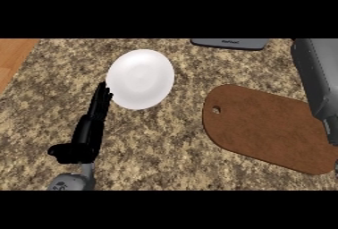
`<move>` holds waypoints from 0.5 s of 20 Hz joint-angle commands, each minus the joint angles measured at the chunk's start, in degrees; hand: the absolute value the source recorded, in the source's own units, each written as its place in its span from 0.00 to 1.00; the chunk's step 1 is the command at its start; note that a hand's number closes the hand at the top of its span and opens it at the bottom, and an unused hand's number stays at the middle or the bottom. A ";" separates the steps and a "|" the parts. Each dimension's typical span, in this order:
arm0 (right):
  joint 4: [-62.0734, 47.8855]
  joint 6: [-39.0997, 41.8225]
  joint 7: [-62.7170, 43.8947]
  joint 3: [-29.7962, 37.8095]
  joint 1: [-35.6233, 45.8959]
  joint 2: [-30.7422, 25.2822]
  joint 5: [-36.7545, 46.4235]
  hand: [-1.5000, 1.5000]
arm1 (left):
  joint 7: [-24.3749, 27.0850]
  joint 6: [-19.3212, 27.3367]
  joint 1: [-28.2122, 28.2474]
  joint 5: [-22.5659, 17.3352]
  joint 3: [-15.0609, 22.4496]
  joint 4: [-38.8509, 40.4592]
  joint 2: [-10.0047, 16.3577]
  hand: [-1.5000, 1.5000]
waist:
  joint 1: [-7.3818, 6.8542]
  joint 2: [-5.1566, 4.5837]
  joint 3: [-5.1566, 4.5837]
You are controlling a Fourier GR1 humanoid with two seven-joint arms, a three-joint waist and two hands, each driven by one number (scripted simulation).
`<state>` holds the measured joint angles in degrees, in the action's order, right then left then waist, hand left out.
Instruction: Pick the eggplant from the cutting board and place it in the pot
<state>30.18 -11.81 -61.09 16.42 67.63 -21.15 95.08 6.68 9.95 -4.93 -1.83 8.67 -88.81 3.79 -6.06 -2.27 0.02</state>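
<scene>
Eggplant and pot are both unseen; perhaps the hidden right hand carries it, risking a misplaced release onto the white plate (140,79). The left hand's (86,138) fingers lie straight, open.

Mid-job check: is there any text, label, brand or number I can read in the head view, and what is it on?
Nothing can be quoted.
Grey object at the counter's far edge: a short light marking, too blurred to read.
Left forearm: small dark marks near the wrist, not legible.
White plate and cutting board: no text.
</scene>
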 commanded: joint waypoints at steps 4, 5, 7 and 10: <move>-6.95 -7.32 -5.87 3.56 0.23 -3.40 1.24 1.00 | -0.17 -0.57 2.90 -1.20 -1.14 -2.55 0.91 0.50 | 1.57 0.78 0.05; -7.68 -6.58 -4.11 4.17 1.45 -5.38 1.03 1.00 | -0.30 0.75 0.81 0.07 -1.44 -0.12 0.46 0.50 | 2.13 0.66 0.05; -8.38 -8.50 -3.10 5.05 0.11 -6.72 0.93 1.00 | 0.60 -0.51 0.88 -0.61 -2.40 0.48 1.54 0.50 | 2.69 0.78 0.05; -11.26 -10.45 -1.55 6.49 -2.14 -8.30 0.59 1.00 | -0.02 0.30 2.71 -0.19 -1.15 -1.90 0.46 0.50 | 2.55 0.78 0.09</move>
<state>22.04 -17.32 -59.56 21.33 66.91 -27.41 95.85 6.26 9.93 -2.81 -2.38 7.24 -90.49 4.68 -3.94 -1.51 0.08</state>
